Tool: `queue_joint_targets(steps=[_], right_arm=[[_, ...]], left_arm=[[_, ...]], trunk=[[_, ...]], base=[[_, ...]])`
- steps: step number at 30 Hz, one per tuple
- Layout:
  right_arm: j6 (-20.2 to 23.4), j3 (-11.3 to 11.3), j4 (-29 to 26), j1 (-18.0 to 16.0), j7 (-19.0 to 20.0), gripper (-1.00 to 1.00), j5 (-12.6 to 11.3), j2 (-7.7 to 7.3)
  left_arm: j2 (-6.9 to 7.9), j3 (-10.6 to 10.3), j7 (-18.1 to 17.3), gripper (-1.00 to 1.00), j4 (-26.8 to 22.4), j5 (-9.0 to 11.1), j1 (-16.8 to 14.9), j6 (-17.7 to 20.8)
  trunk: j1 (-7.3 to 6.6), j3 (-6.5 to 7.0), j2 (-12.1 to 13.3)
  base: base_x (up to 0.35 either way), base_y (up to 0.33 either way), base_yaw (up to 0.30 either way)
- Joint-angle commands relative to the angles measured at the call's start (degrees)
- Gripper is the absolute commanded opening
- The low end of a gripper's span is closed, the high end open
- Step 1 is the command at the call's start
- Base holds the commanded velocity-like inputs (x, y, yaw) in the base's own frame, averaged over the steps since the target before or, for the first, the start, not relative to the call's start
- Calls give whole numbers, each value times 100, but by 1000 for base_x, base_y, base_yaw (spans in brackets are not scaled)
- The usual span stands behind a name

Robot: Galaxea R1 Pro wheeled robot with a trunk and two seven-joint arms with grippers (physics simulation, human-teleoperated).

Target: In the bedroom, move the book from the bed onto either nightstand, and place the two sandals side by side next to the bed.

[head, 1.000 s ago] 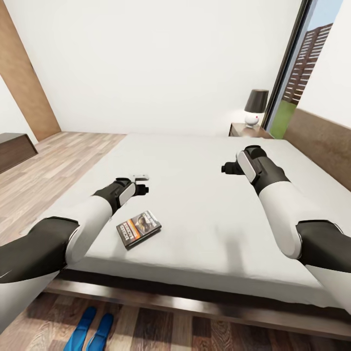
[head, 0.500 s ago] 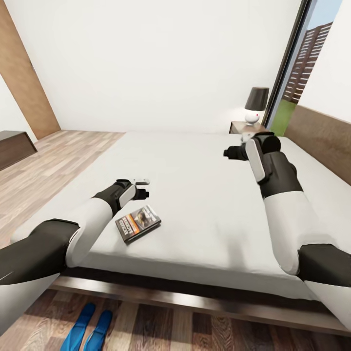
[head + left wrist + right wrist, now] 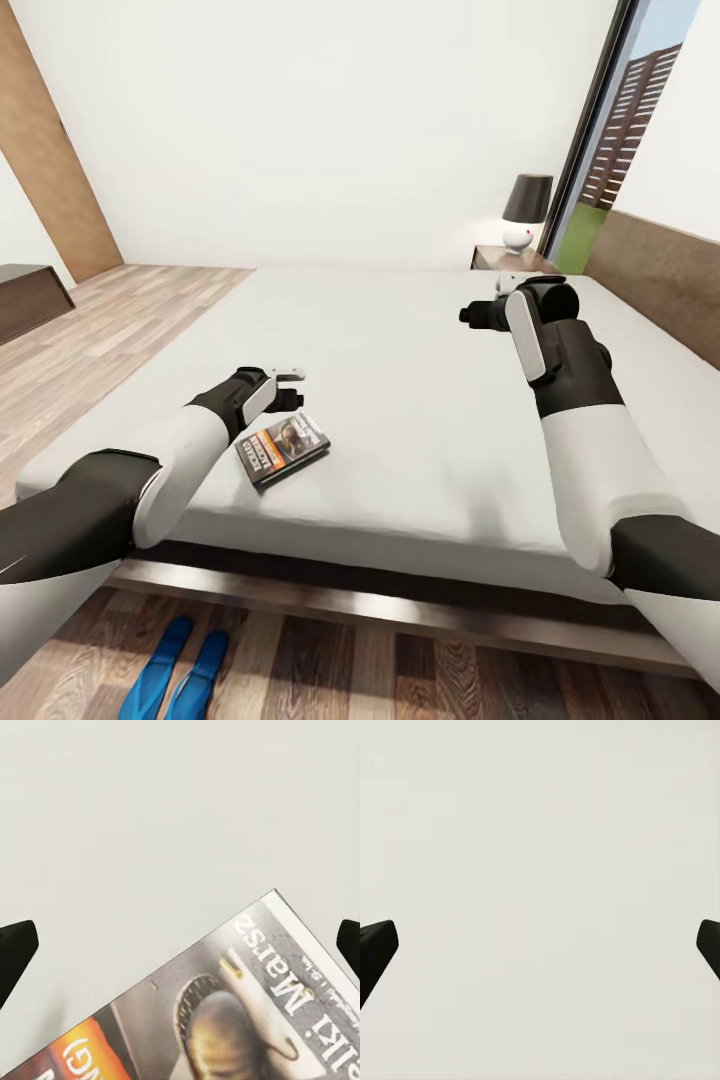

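On the near left part of the bed [image 3: 420,400], close to the mattress edge facing the robot, the book [image 3: 284,447] lies flat with its cover up, turned so its long axis runs slantwise to that edge, one corner pointing further onto the mattress. The left gripper [image 3: 290,386] hovers just beyond the book's far end, and in the left wrist view the book [image 3: 247,1009] takes up one side with a corner reaching toward the middle, while both dark fingertips [image 3: 15,949] sit at opposite edges, spread wide with nothing between them. So the book lies slightly back toward the robot from that hand, and the left arm is clearly the nearer one. The right gripper [image 3: 478,316] hangs well apart over bare mattress further along the bed, its jaws likewise spread and empty in the right wrist view. A nightstand [image 3: 505,259] with a lamp [image 3: 524,212] stands beyond the bed's far corner, by the headboard. The two sandals [image 3: 172,678] lie side by side on the floor beside the bed
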Motion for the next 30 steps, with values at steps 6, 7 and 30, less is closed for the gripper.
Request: queue_joint_targets(steps=[6,7,30], right_arm=[[16,13,-3,-3,-58,100,-59,-4],[16,13,-2,-3,-58,100,-59,-5],[11,13,19,-3,-58,100,-69,-5]], left_arm=[[-6,-30,34,100,-9,84,-1,24],[-6,-29,34,100,-9,90,-1,23],[-68,-63,-69,100,-18,124,-1,3]], trunk=[[-1,-5,-2],[-1,-5,-2],[197,-167,-363]], base=[[0,0,0],[0,0,0],[0,0,0]])
